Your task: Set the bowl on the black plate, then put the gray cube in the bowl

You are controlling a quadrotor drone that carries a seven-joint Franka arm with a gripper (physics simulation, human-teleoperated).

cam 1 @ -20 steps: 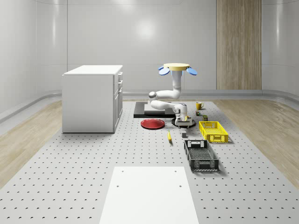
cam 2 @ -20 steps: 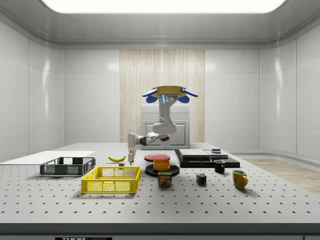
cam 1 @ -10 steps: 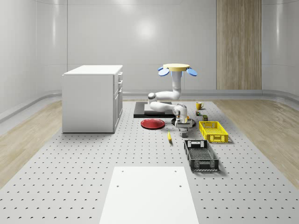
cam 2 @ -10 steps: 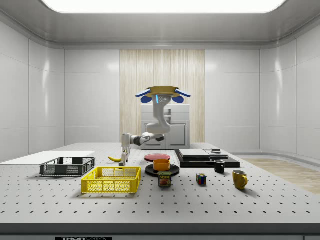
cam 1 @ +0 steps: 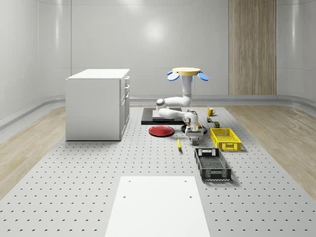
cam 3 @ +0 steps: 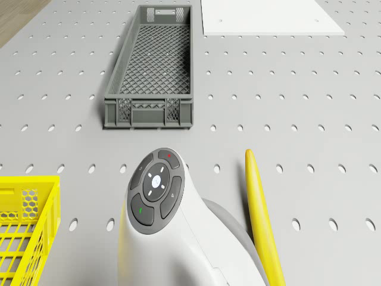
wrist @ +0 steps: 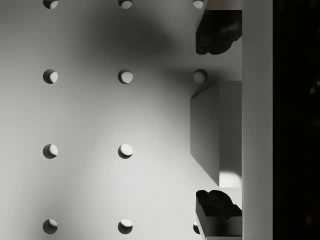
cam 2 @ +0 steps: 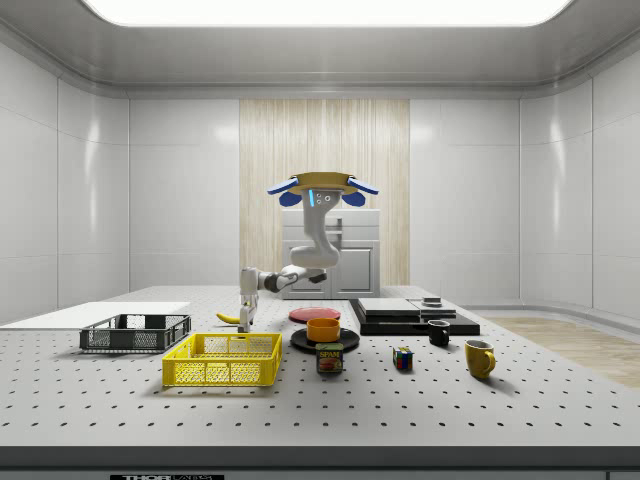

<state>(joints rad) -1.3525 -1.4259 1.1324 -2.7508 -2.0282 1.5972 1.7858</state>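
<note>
In the wrist view the gray cube lies on the perforated table, and my gripper is open around it, one dark fingertip on each side. The side view has the gripper pointing straight down at the table, left of the orange bowl. The bowl sits on the black plate. The drone hovers above the table, above the bowl in the side view, also seen as the drone in the whole-scene view.
A banana lies close beside the arm's wrist. A yellow basket and a black crate flank the gripper. A red plate, a can, a Rubik's cube, two mugs and a white cabinet also stand here.
Drone and arm have shifted toward the side view's left, away from the bowl. The gripper moved sideways over the gray cube; most of that move came in the first half second.
</note>
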